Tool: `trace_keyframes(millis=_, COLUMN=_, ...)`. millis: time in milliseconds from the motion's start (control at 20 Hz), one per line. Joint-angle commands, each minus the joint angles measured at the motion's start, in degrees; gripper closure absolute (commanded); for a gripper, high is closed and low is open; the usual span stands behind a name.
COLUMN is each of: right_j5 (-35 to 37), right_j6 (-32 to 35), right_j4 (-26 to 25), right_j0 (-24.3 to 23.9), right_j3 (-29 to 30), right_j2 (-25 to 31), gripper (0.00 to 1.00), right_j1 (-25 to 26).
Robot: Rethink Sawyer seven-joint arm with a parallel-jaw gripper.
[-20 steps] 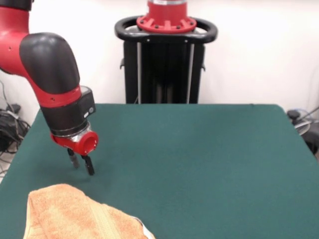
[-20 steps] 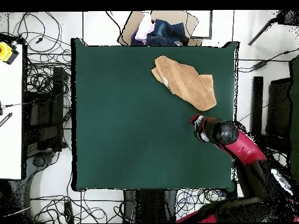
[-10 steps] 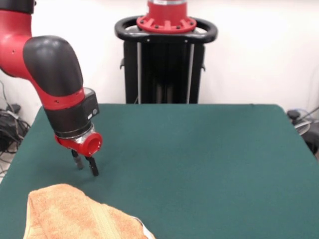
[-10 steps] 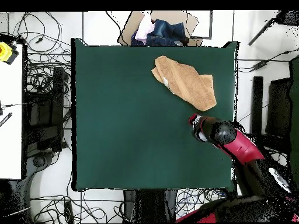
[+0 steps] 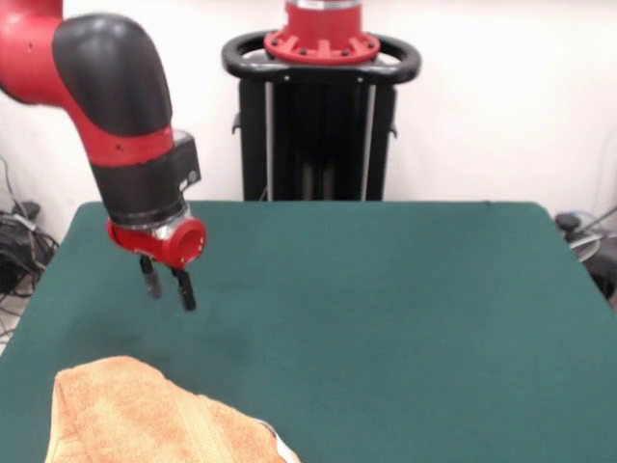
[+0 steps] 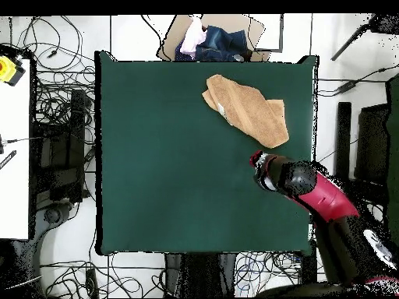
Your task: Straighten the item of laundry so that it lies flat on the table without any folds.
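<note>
From the front, green bench [image 5: 386, 309] is lying bare rightward; the end effector [image 5: 169, 287] is hanging released and empty above the towel [image 5: 145, 415], apart. From overhead, the towel [image 6: 248, 109] is lying crumpled near a bench [image 6: 171, 171] corner, the end effector [image 6: 258, 163] just beside it.
</note>
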Motion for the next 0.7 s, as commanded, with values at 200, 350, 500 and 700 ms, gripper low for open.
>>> trace_keyframes(millis=200, right_j5=10.04, right_j6=6.47, right_j4=1.09, right_j0=4.04, right_j3=-1.41, right_j2=-1.34, gripper=0.00, right_j1=-6.33)
trace_keyframes(millis=350, right_j5=10.70, right_j6=3.59, right_j4=-0.15, right_j0=2.74, right_j3=-7.04, right_j2=-0.52, gripper=0.00, right_j1=-2.06)
trace_keyframes(millis=500, right_j5=10.21, right_j6=0.86, right_j4=-1.48, right_j0=1.17, right_j3=-12.07, right_j2=0.31, gripper=0.00, right_j1=2.47)
trace_keyframes(millis=700, right_j5=10.36, right_j6=-2.20, right_j4=-3.01, right_j0=-0.30, right_j3=-17.98, right_j2=1.03, gripper=0.00, right_j1=7.14)
